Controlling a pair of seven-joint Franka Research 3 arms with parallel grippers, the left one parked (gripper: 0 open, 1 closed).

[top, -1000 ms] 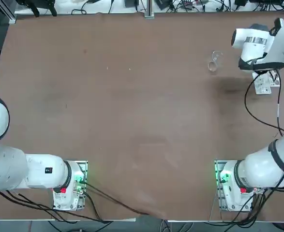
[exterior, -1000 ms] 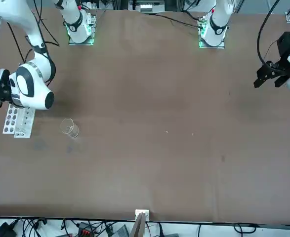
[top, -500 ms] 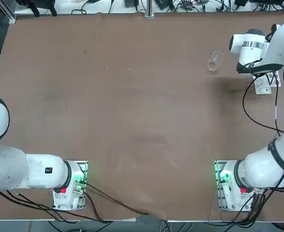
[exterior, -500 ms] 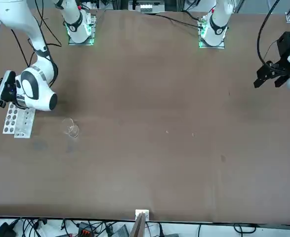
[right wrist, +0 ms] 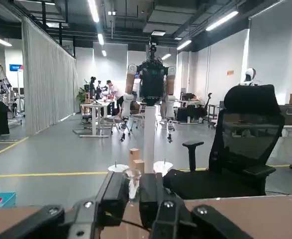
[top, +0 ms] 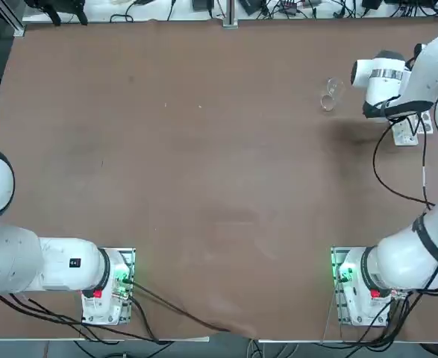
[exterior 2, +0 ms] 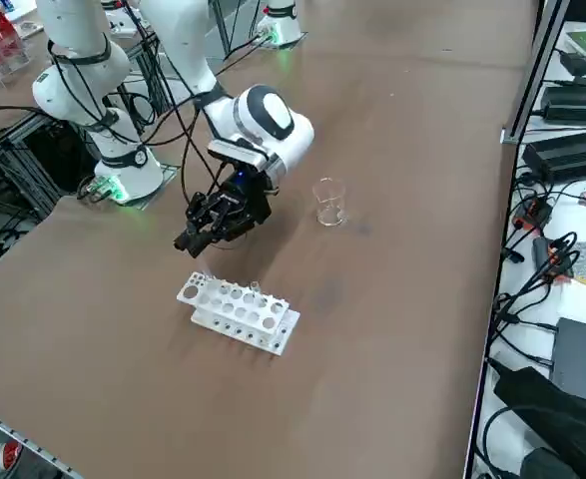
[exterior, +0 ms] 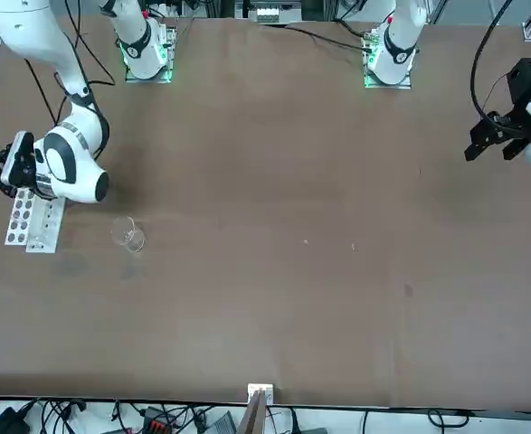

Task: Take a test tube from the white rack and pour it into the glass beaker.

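Right claw (exterior 2: 195, 238) closed on test tube (right wrist: 132, 181), level above table (exterior 2: 392, 289), just beside white rack (exterior 2: 238, 312); glass beaker (exterior 2: 328, 201) near.

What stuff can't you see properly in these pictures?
- Test tube: only a clear sliver shows in the wrist view, pinched in the shut right claw. It is too thin to find in the other views.
- Liquid inside it: cannot tell.
- White rack: in the top view, the right arm covers part of it.
- Glass beaker: too see-through to tell what it holds.
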